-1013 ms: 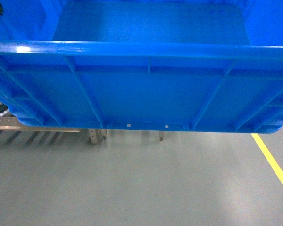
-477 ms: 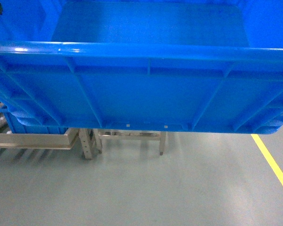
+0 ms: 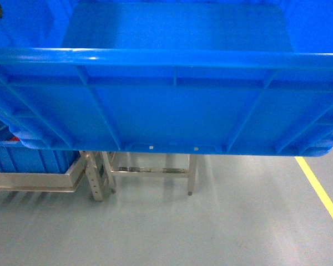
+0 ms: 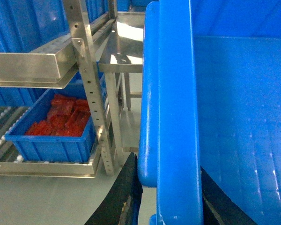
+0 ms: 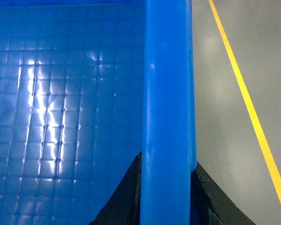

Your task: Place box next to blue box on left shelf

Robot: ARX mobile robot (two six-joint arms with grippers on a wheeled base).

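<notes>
The box [image 3: 172, 105] fills most of the head view, held off the grey floor [image 3: 211, 221] with its ribbed near wall facing the camera and its smooth inner floor visible above the thick rim. Each side rim sits between the fingers of a tool: the left tool [image 4: 166, 197] has its black fingers on either side of the left rim, one outside the wall and one inside, closed against the plastic, and the right tool [image 5: 165, 192] grips the right rim the same way, pressed to both faces. To the left of the left tool, beyond the box's outer wall, stands the left shelf [image 4: 47, 65], a steel rack with a perforated upright post and rails of small white rollers on its lower level. On that lower level, below and left of the left tool, rests a smaller blue box [image 4: 54, 136] holding red packets [image 4: 61, 115]; the held box is well apart from it and is not on the rack. Further ahead of the left tool a small steel bench [image 4: 124, 51] stands on thin legs next to the rack. To the right of the right tool a yellow line [image 5: 246, 103] runs along the floor.
</notes>
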